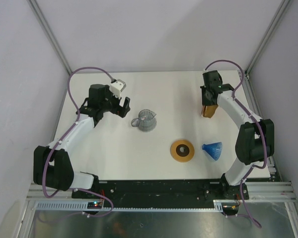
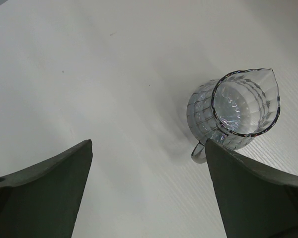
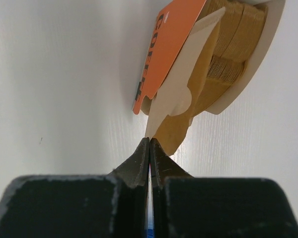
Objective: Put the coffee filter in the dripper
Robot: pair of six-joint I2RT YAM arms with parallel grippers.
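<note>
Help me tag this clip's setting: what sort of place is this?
Likely a robot lab cell: white table boxed by plain panels on metal framing, staged glass jug and blue dripper.

- The overhead view was bright and even; the white table (image 1: 164,89) carried only faint, soft shadows beside the arms.
- In the left wrist view the glass jug (image 2: 233,111) was sharp, throwing a soft grey shadow to its left.
- The right wrist view was bright, with the filter stack (image 3: 238,34) slightly soft and the right gripper's dark fingers (image 3: 134,168) underexposed.
</note>
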